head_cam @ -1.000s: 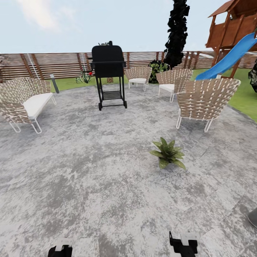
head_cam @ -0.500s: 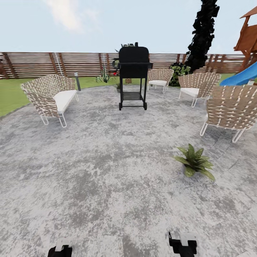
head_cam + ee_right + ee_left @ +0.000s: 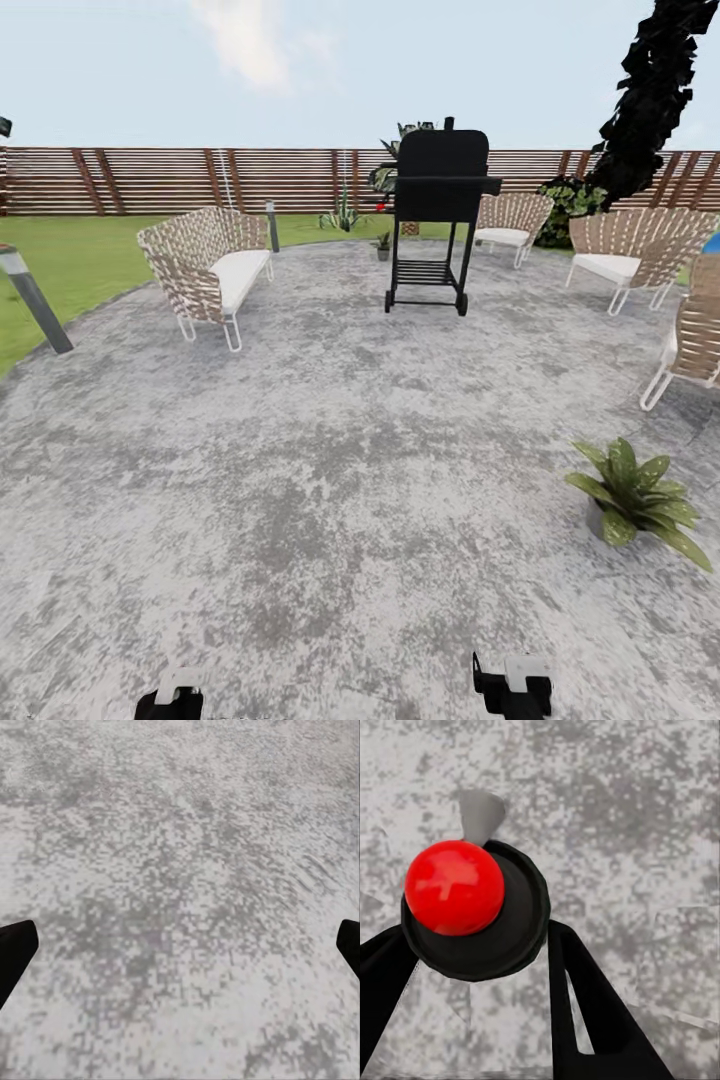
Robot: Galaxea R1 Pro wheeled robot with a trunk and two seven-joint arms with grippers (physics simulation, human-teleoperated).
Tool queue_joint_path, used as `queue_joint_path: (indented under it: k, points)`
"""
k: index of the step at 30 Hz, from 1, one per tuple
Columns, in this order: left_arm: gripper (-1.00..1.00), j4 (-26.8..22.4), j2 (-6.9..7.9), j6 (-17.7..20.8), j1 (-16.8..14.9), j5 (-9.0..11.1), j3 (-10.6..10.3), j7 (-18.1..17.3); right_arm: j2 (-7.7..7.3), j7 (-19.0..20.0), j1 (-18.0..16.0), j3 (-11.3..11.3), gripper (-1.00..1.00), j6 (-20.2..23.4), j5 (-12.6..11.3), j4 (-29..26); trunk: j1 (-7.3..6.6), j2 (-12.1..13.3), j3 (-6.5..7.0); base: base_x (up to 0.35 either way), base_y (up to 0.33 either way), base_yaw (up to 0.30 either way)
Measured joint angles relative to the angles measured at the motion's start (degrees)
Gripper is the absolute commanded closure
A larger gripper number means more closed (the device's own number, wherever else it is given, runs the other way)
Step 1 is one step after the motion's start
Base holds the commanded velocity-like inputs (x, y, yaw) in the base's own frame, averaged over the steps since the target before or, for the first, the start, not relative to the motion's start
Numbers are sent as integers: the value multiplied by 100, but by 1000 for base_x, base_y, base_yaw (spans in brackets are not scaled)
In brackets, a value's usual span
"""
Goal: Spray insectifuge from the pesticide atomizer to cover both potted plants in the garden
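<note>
My left gripper (image 3: pixel 472 945) is clamping the red-topped pesticide atomizer (image 3: pixel 455 886) above the stone patio (image 3: pixel 330 480), my right gripper (image 3: pixel 180 945) is hanging spread and empty, one potted plant (image 3: pixel 636 497) is sitting ahead-right.

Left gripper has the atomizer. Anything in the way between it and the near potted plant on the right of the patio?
Nothing visible. Only bare patio lies between the left gripper, holding the pesticide atomizer, and the potted plant ahead to the right. The wicker chair stands beyond the plant, off the line.
</note>
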Motion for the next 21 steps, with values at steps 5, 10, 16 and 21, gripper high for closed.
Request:
queue_joint_path:
  k: [5, 10, 16, 21]
  points:
    - [100, -1, 0, -1, 0, 0, 0, 0, 8, 0, 0, 7, -100, 1, 0, 0, 0, 0, 0, 3, 2, 282]
    - [100, -1, -8, 0, 0, 0, 0, 0, 13, -18, 0, 8, -100, 2, -2, -2, 0, 0, 0, 0, 0, 282]
    - [100, -1, -9, 6, 0, 0, 0, -2, 21, -33, 0, 8, -100, -1, -3, -7, 0, 0, 0, 0, 0, 282]
    - [100, 0, -9, 9, 0, -7, 0, -5, 23, -32, 0, 8, -100, -1, -5, -9, 0, 0, 0, 0, 0, 282]
